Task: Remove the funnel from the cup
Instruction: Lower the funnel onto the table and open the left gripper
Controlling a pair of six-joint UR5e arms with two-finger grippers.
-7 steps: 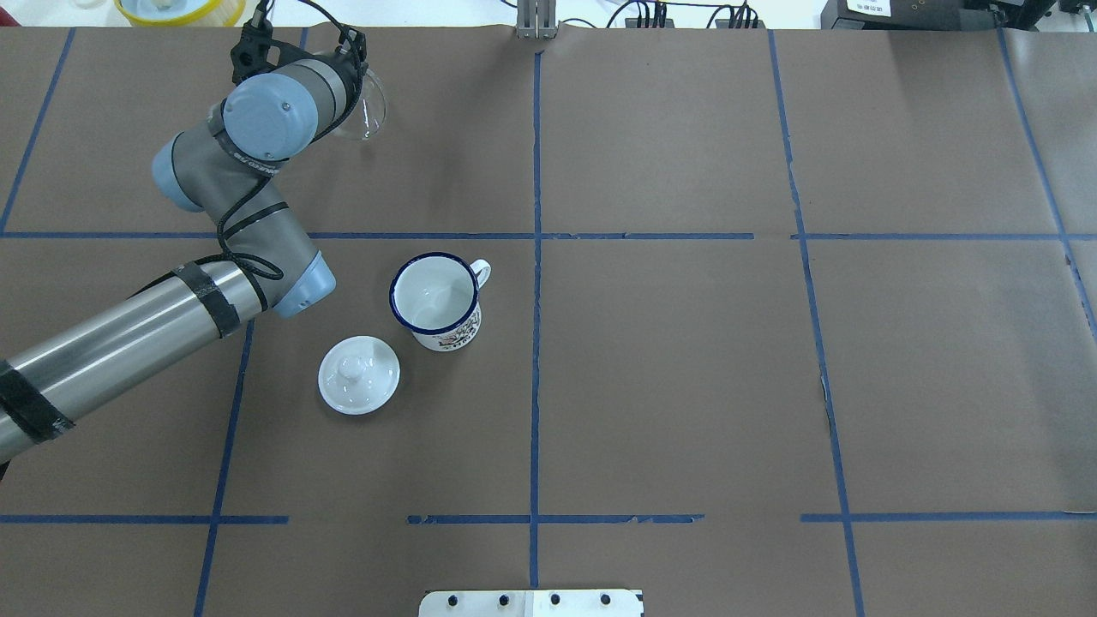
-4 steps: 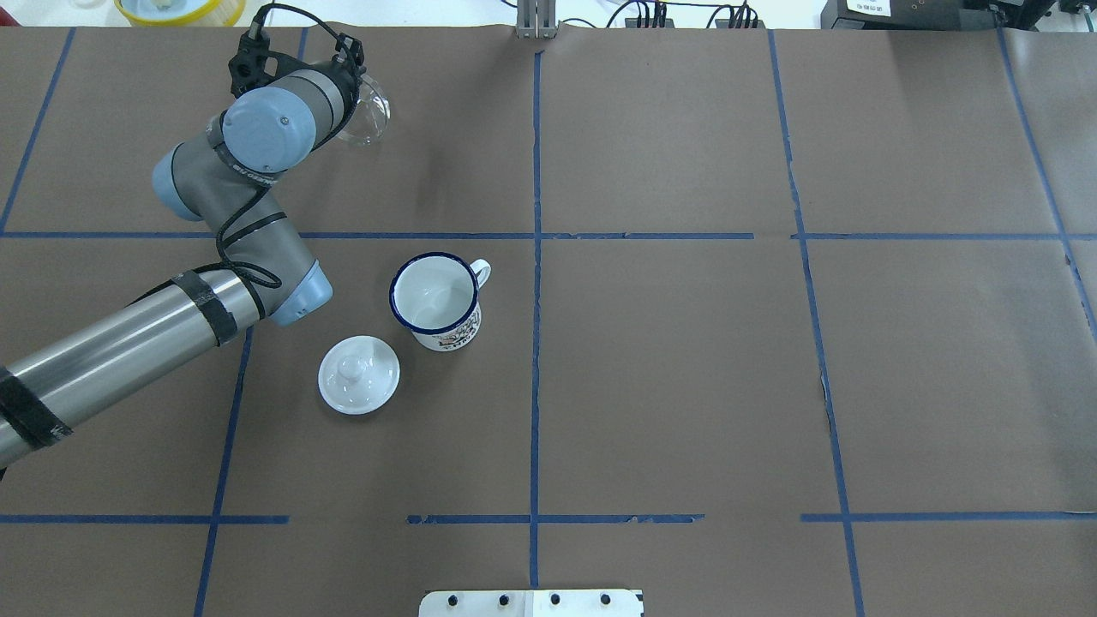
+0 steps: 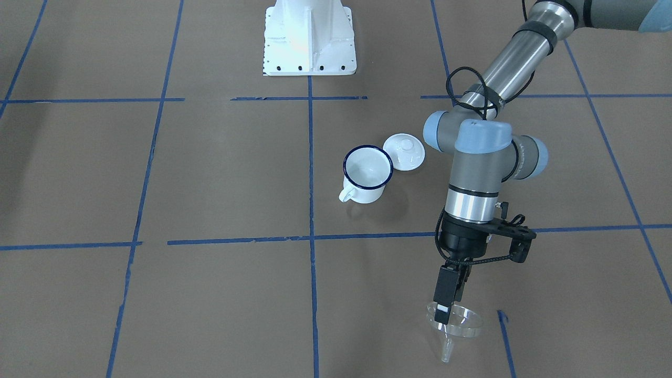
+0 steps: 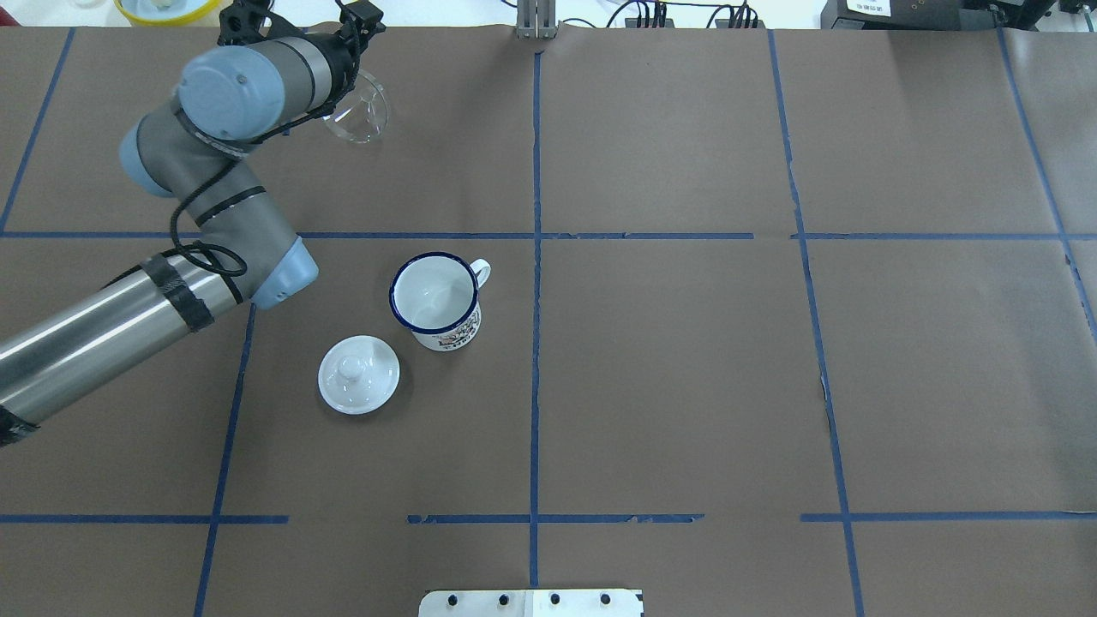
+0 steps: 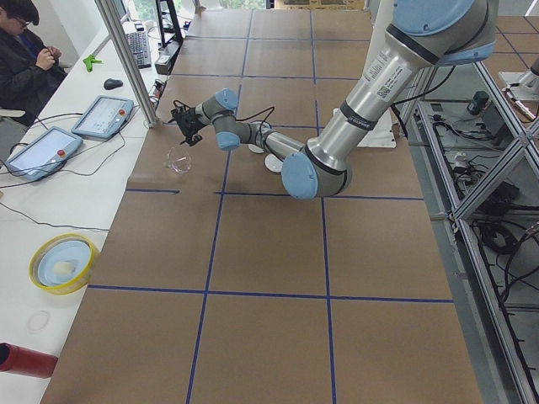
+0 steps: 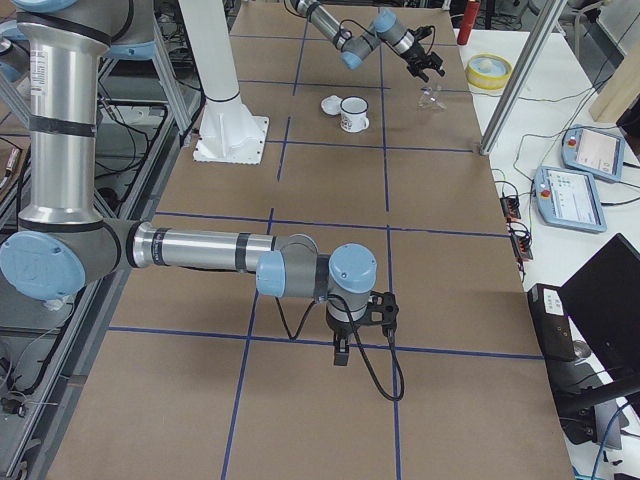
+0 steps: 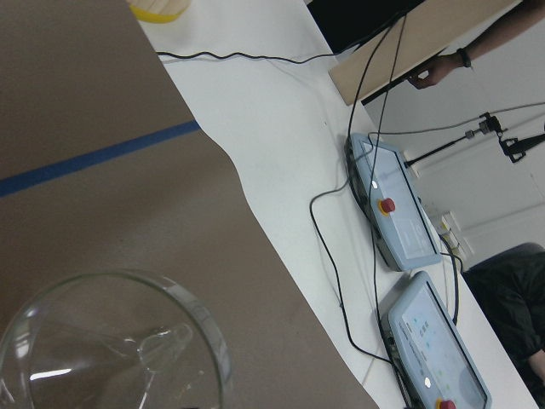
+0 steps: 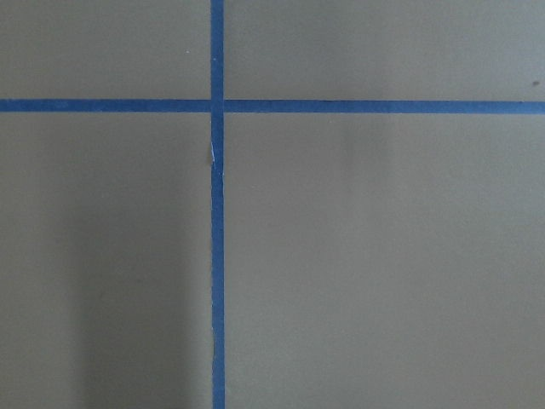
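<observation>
The clear funnel (image 3: 455, 321) lies tilted on the brown table near its far left edge, spout toward the operators' side. It also shows in the overhead view (image 4: 358, 107) and fills the lower left of the left wrist view (image 7: 102, 349). My left gripper (image 3: 449, 307) points down at the funnel's rim with its fingers wide apart, and the side views show a small gap above the funnel. The white mug with the blue rim (image 4: 434, 296) stands upright and empty mid-table. My right gripper (image 6: 342, 355) hangs low over bare table far off; I cannot tell its state.
A round white lid with a knob (image 4: 358, 374) lies beside the mug on its left. A yellow-rimmed dish (image 4: 167, 8) sits past the table's far edge, close to the funnel. Control tablets and cables (image 7: 400, 213) lie on the white bench beyond.
My left arm's wrist and elbow have swung up and to the left in the overhead view. The funnel has stayed almost in place, and more of it shows now.
</observation>
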